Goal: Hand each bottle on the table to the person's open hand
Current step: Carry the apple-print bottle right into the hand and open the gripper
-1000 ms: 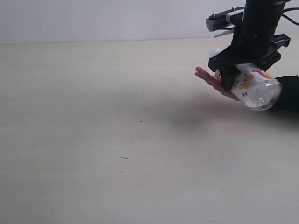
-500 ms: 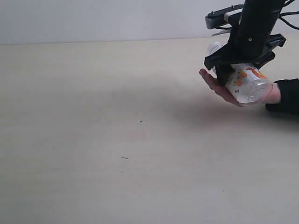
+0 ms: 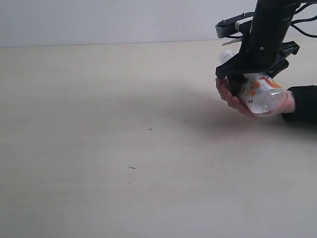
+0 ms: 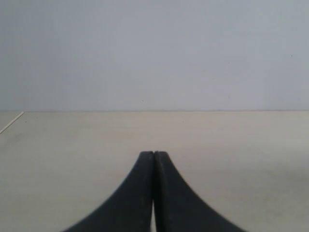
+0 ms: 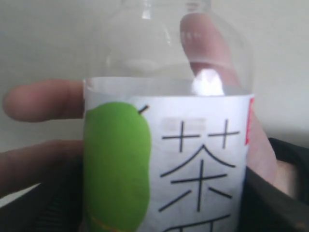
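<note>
My right gripper [image 3: 243, 82] is shut on the clear bottle with the green-apple label [image 3: 260, 93], holding it tilted at the right of the table [image 3: 99, 124]. The person's open hand [image 3: 228, 95] lies under the bottle, fingers curling up against it. In the right wrist view the bottle [image 5: 164, 159] fills the frame between the dark fingers [image 5: 53, 203], with the hand's fingers [image 5: 43, 99] wrapped behind it. My left gripper [image 4: 154, 154] is shut on nothing, high over bare tabletop. The other bottles are out of view.
The person's black sleeve [image 3: 303, 104] rests at the table's right edge. A pale wall [image 3: 99, 20] runs behind the far edge. A few tiny dark specks [image 3: 150, 129] mark the tabletop.
The right gripper has shifted slightly left with the bottle. The hand has curled its fingers against the bottle.
</note>
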You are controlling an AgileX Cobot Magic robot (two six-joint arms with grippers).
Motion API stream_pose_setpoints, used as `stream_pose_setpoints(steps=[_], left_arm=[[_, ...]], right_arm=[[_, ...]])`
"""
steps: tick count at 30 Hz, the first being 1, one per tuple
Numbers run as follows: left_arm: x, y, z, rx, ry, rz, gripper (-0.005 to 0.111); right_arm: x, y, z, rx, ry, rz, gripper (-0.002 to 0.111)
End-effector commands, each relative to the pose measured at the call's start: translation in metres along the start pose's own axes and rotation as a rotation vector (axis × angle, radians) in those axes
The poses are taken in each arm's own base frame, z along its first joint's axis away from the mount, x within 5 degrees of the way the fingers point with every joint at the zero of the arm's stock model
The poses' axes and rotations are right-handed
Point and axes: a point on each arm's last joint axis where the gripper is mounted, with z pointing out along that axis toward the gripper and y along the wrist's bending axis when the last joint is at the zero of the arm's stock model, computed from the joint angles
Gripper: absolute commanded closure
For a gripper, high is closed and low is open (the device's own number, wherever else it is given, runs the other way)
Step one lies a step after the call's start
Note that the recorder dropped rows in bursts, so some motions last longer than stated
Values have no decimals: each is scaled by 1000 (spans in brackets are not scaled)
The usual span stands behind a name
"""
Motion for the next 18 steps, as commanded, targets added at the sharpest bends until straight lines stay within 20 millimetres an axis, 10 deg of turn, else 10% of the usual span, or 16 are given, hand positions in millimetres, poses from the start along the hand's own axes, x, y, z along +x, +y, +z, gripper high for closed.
stream_pose_setpoints(steps=[1, 18], left_arm=[[0, 0, 0, 4, -7, 1, 105], [0, 0, 0, 4, -7, 1, 105]], right_arm=[[0, -2, 1, 14, -4, -4, 39], [-1, -3, -3, 14, -20, -13, 14]])
